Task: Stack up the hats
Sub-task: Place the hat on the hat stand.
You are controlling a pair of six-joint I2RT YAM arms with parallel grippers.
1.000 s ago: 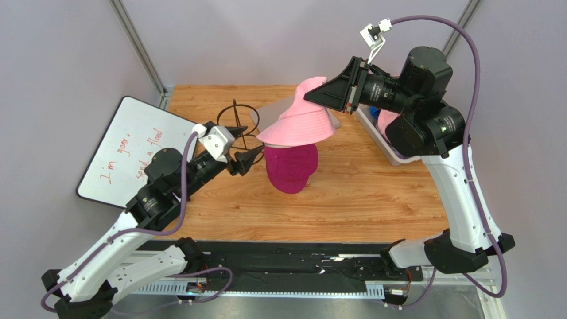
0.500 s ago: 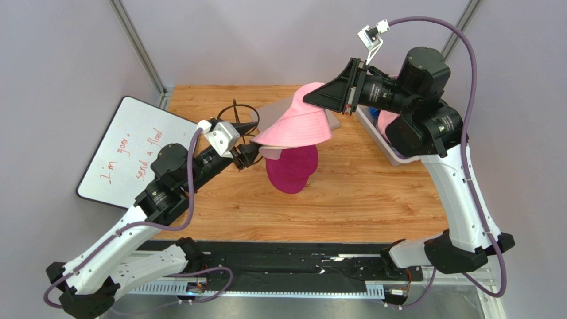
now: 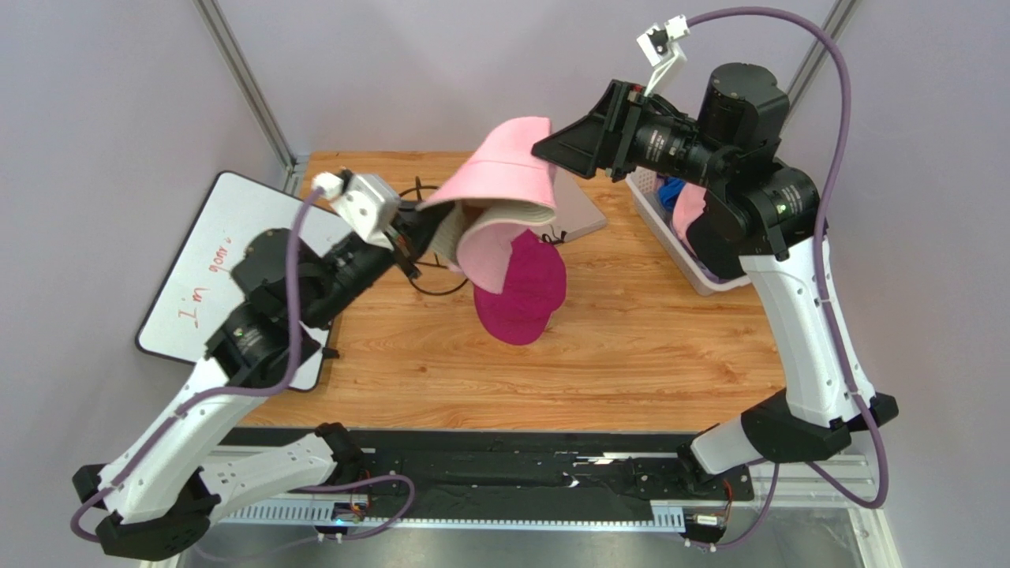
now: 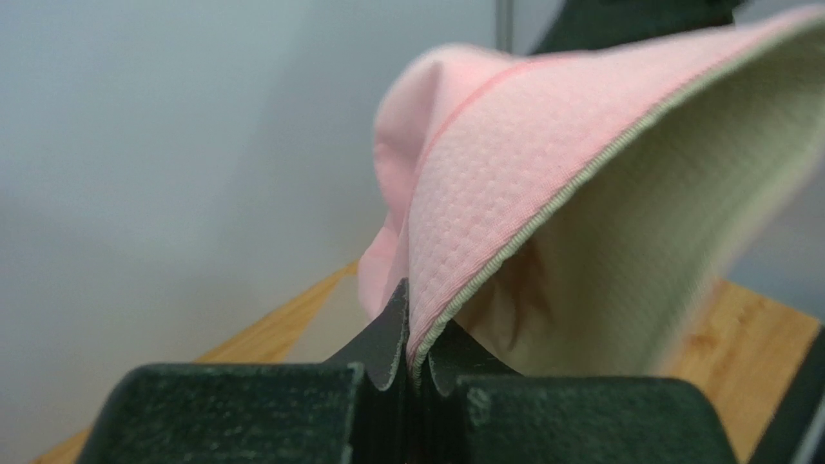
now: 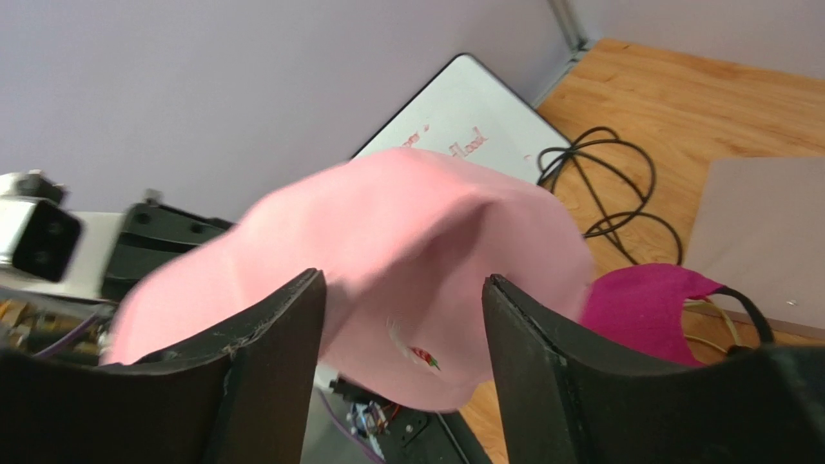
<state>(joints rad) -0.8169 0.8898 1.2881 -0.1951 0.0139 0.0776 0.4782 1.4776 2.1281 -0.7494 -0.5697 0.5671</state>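
Your left end effector point(image 4: 412, 327) pinches the pink hat point(image 4: 504, 184) by the brim. Right end effector point(image 5: 402, 282) is spread beside it. Hat hangs over the magenta cap point(image 3: 522, 296).

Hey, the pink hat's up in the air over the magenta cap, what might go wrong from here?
1. The left gripper pinches only the edge of the brim of the pink bucket hat, so the fabric may slip out.
2. The right gripper is open, so the hat hangs tilted from that one grip. It could flop down beside the magenta cap rather than onto it.
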